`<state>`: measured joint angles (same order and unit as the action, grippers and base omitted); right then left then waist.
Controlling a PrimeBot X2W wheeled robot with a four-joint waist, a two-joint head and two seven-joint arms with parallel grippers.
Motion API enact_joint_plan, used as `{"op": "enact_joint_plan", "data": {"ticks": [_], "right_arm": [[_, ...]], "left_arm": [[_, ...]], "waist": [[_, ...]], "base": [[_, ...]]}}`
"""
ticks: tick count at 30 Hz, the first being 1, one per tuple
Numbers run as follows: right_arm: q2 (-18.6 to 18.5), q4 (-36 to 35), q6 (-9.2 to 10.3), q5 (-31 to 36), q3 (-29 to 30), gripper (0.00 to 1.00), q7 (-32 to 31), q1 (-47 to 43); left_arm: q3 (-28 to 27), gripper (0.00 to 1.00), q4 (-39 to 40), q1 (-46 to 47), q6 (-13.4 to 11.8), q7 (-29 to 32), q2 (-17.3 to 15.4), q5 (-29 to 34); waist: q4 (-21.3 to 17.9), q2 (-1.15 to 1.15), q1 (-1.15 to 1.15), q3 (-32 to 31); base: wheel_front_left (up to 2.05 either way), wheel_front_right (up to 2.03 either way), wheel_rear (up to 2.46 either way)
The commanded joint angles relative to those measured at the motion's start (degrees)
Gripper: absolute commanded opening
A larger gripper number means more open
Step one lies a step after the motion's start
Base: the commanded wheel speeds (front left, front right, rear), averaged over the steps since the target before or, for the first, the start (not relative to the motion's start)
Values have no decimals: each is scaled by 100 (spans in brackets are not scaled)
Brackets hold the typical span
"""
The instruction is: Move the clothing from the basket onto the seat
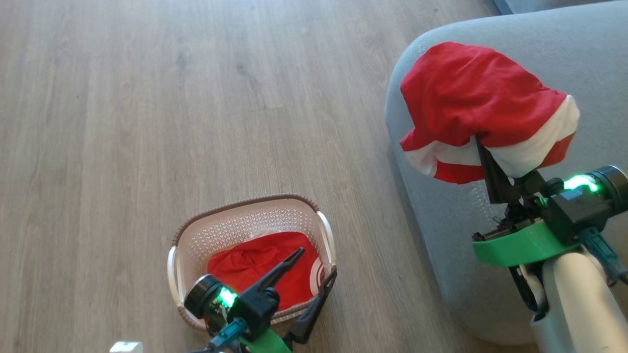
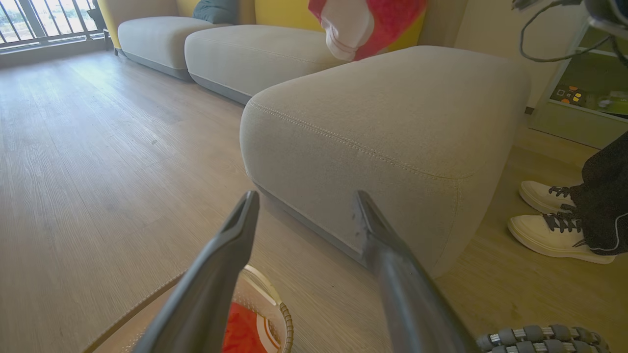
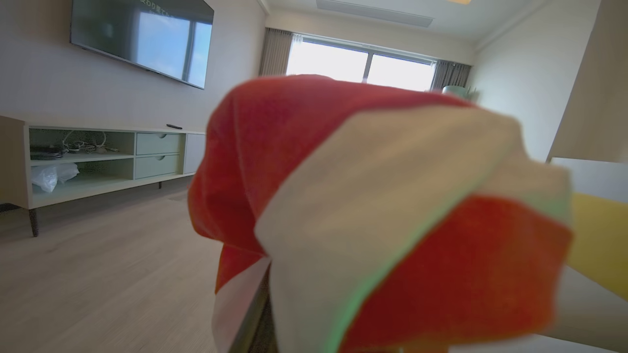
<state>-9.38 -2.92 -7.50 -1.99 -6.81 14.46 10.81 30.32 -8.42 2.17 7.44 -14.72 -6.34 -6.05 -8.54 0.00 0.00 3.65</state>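
One garment (image 1: 471, 93): I'm gripping it in right claw (image 1: 482, 149) above seat (image 1: 564, 44), long axis crosswise, stripe facing me.
Left claw (image 1: 317, 262): I'm holding it wide over basket (image 1: 245, 201).

clothing (image 1: 471, 93): soft red cloth | basket (image 1: 235, 226): perforated cream plastic | seat (image 1: 564, 44): matt grey fabric | floor (image 1: 147, 122): matt wood-grain

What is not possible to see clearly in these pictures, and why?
- Head view: the striped garment covers the fingertips of the right tool.
- Head view: the left tool covers part of the second garment and the near rim of the basket.
- Right wrist view: the striped garment is blurred, too close.
- Left wrist view: the right edge cuts off a person above the lower legs.
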Motion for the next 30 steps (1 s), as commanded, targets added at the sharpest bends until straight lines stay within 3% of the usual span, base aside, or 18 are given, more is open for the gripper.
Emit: {"op": "enact_joint_plan", "data": {"ticks": [1,9,18,26,30], "right_arm": [[4,-178,1,44,-62,0,54,124],[88,-210,1,86,25,0,54,180],[230,-280,1,117,217,0,54,205],[362,-334,1,164,490,0,54,86],[430,-452,1,195,834,0,54,-110]], "left_arm": [[-197,100,191,168,4,-28,-8,1],[-225,100,290,251,4,-28,-50,18],[-121,100,357,403,4,-28,-177,37],[285,100,334,565,4,-28,-320,109],[576,100,292,719,4,-28,-375,55]], "waist": [[-48,0,0,14],[-512,0,0,194],[-1366,0,0,475],[-2122,0,0,687],[-2221,0,0,793]], "base": [[0,0,0],[0,0,0],[0,0,0],[0,0,0],[0,0,0]]}}
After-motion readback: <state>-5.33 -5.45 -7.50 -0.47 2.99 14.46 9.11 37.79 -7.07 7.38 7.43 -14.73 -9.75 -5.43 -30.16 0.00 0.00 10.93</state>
